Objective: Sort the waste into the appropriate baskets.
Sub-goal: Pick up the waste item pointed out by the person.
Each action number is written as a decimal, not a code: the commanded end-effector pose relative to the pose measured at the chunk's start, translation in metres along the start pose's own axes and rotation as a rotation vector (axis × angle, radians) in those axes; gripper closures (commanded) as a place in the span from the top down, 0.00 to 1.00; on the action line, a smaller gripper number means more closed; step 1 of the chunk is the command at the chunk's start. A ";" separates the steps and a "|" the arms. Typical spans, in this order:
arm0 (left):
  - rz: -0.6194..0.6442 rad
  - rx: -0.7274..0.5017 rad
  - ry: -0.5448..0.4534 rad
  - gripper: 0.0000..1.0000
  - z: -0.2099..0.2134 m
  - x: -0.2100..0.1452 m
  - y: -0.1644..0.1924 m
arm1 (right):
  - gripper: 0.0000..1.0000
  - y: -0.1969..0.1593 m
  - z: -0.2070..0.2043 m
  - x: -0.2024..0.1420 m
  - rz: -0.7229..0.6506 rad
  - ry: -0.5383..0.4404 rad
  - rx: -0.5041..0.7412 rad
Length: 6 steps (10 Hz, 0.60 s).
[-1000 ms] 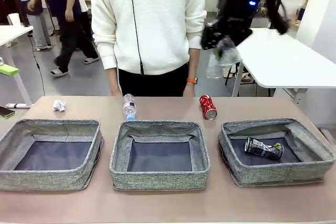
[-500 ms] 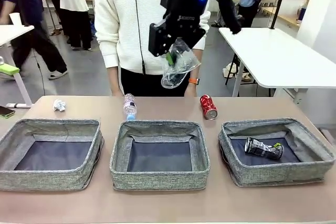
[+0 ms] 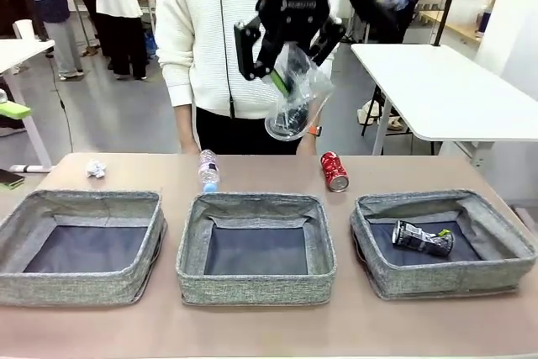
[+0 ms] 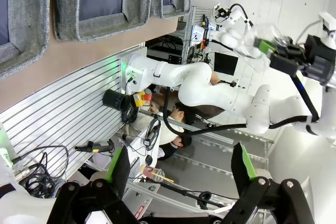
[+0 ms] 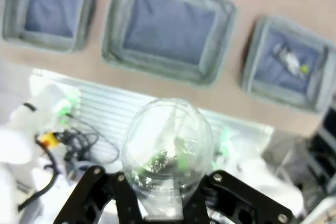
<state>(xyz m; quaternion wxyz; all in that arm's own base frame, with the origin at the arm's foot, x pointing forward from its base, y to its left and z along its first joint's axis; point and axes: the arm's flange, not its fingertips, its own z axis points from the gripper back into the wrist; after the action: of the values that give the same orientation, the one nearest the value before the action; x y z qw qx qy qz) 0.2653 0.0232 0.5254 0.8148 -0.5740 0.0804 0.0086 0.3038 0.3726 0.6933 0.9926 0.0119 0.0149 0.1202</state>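
Brown surface (image 3: 252,329) lies well below: my right gripper (image 3: 284,81), clamped on the clear plastic cup (image 3: 296,108), hangs high over the middle basket (image 3: 255,285), toward its near side. My left gripper (image 4: 179,163) has its jaws apart.

R arm (image 4: 210,85): white, rounded.
R claw (image 3: 284,69): blk, green pads, blue LED.
Person (image 3: 210,31): white knit sweater, orange wristband (image 3: 308,129).

The baskets (image 3: 252,285) are grey woven fabric with dark grey floors; the table (image 3: 252,325) is tan. One can (image 3: 333,171) is red, the crushed can (image 3: 422,238) black and white, the paper ball (image 3: 95,169) white, the cup (image 3: 296,105) clear, the bottle (image 3: 208,171) clear with a blue cap.
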 end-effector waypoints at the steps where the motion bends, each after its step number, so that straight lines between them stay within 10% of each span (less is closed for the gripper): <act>1: -0.020 -0.019 0.004 1.00 0.001 -0.002 -0.001 | 0.05 0.018 0.036 0.028 -0.184 0.037 0.043; 6: -0.020 -0.019 0.004 1.00 0.001 -0.002 -0.001 | 0.05 0.010 0.052 0.034 -0.444 0.053 0.334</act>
<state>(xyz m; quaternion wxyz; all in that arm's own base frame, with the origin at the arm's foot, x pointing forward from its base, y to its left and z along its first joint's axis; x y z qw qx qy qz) 0.2653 0.0234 0.5254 0.8148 -0.5741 0.0803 0.0089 0.3486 0.3901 0.7383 0.9875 0.1262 0.0674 -0.0655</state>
